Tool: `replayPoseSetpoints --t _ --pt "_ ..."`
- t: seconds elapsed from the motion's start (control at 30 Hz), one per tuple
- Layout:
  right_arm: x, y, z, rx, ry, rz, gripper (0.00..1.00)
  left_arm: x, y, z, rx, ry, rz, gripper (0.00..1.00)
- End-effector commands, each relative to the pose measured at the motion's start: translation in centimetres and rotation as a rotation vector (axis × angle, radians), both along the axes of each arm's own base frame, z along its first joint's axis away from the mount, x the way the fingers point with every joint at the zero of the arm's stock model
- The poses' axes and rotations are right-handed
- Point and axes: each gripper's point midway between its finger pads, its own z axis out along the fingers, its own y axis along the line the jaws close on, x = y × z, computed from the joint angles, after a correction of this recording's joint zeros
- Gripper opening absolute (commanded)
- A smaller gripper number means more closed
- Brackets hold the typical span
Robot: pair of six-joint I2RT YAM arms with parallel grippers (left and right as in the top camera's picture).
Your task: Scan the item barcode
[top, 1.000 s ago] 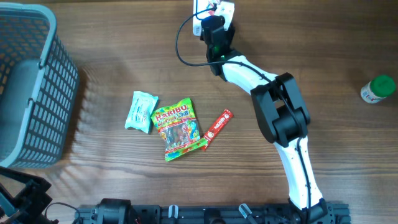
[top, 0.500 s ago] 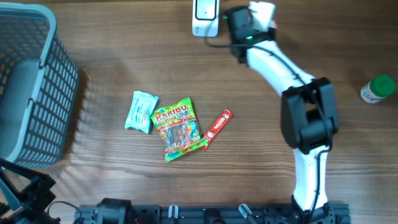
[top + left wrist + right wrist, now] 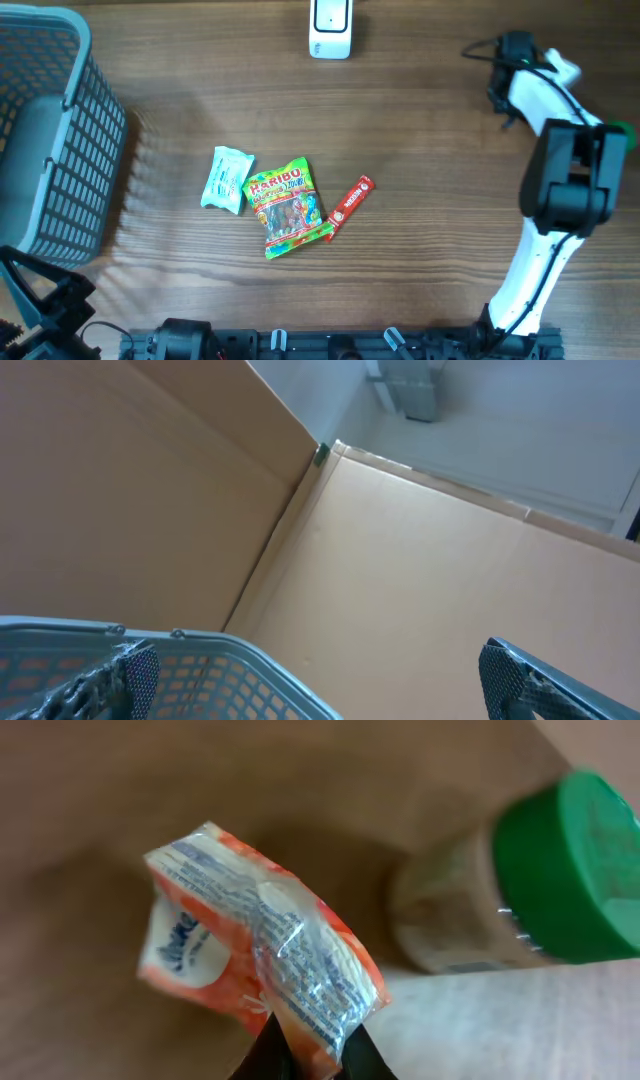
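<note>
One second on, and going left to right: holding the left end effector [image 3: 320, 685] spread wide by the rim of the grey basket [image 3: 45, 120], same as before. Leaving the pale green packet [image 3: 226, 180], Haribo bag [image 3: 288, 207] and red stick [image 3: 351, 202] lying untouched on the desk [image 3: 450, 230]. No longer hovering at the white scanner [image 3: 330, 28]; now carrying the orange-and-white packet [image 3: 255, 955] at far right, pinching it tight in the right end effector [image 3: 305, 1055], near the green-capped bottle [image 3: 540, 890].
</note>
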Motion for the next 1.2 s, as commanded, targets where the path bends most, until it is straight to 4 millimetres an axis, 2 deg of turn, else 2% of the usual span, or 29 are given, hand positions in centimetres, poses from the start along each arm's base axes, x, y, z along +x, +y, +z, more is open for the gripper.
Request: replayPoseSetpoints --t 0.0,0.03,0.07,0.1,0.23,0.3,0.37,0.43,0.53,0.7,0.8,0.87,0.9,1.03,1.17 --pt "-3.7 -3.2 -1.4 0.040 0.035 -0.101 0.28 0.2 -0.2 -0.4 0.012 0.019 -0.012 1.00" --pt "-4.0 -3.6 -1.6 0.057 0.039 -0.105 0.40 0.2 -0.2 -0.4 0.012 0.019 -0.012 1.00" --pt "-4.1 -3.9 -1.8 0.080 0.047 -0.100 0.57 0.2 -0.2 -0.4 0.012 0.019 -0.013 1.00" --pt "-3.7 -4.1 -1.9 0.124 0.064 -0.059 1.00 0.2 -0.2 -0.4 0.012 0.018 -0.013 1.00" --pt "-1.9 -3.3 0.7 0.151 0.043 0.022 1.00 0.2 -0.2 -0.4 0.012 0.018 -0.013 1.00" --pt "-0.6 -2.0 3.7 0.147 -0.009 0.061 1.00 0.2 -0.2 -0.4 0.012 0.019 -0.013 1.00" --pt "0.7 0.2 6.5 0.179 -0.068 0.120 1.00 0.4 -0.2 -0.6 0.014 0.033 -0.013 1.00" --pt "2.0 4.2 9.2 0.265 -0.141 0.219 1.00 0.7 -0.3 -1.2 0.017 0.063 -0.013 1.00" --pt "2.8 10.6 11.9 0.430 -0.217 0.373 1.00 0.9 -0.3 -1.6 0.020 0.087 -0.013 1.00" --pt "2.2 23.7 14.9 0.772 -0.262 0.664 1.00 0.9 0.3 -2.4 0.004 0.125 0.028 1.00" --pt "0.1 31.9 15.1 0.951 -0.170 0.925 1.00 1.8 -0.4 -3.2 0.001 0.154 -0.027 1.00" --pt "-2.0 35.8 14.6 1.030 -0.082 1.095 1.00 2.7 -1.6 -3.7 0.033 0.184 -0.102 1.00" --pt "-3.8 38.0 14.0 1.084 -0.014 1.182 1.00 3.2 -2.1 -4.0 0.051 0.203 -0.134 1.00" --pt "-9.0 43.1 12.3 1.224 0.145 1.322 1.00 4.7 -3.6 -5.8 0.088 0.288 -0.212 1.00" --pt "-13.0 46.5 10.7 1.287 0.253 1.445 1.00 6.5 -3.9 -8.3 0.023 0.310 -0.249 1.00"
